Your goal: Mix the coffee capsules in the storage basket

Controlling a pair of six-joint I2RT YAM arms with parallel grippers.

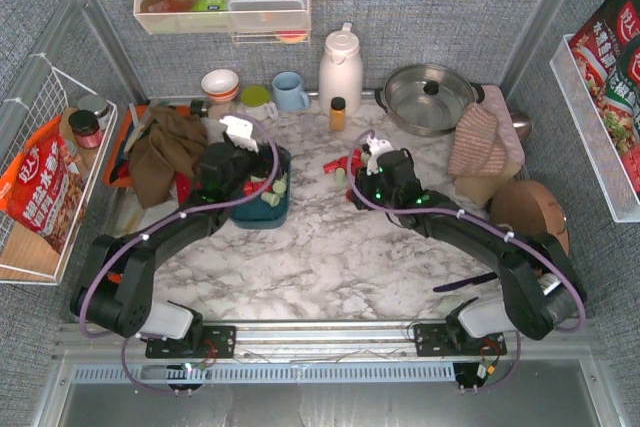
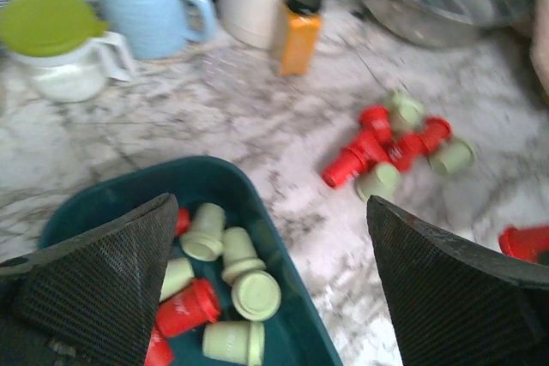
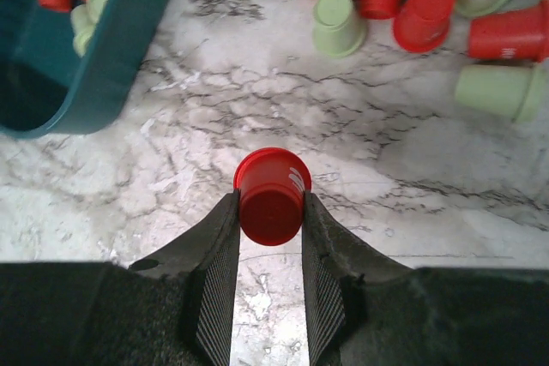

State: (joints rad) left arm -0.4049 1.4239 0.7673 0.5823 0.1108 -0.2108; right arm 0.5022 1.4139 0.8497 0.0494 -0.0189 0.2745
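The right hand [image 3: 268,220] is closed on one red capsule [image 3: 271,190], pinching its tapered sides between both fingers above bare desk [image 3: 257,100]. The capsule is clear of the surface. The basket [image 3: 111,57] sits left of the desk's middle, close by on the right hand's left, and already holds a few red and pale green capsules [image 2: 232,272]. A loose heap of capsules [image 3: 403,6] lies to the right of the basket, toward the far edge. The left hand [image 2: 270,220] hangs wide open over the basket's far end, holding nothing.

The likeliest failure is the capsule slipping. It is smooth and cone-shaped, so the squeeze could push it out of the fingers on the way across. The basket's walls are low, so a capsule released from high up might bounce out again. The left hand also crowds the space over the basket, and the two hands could knock together or shove the basket aside.
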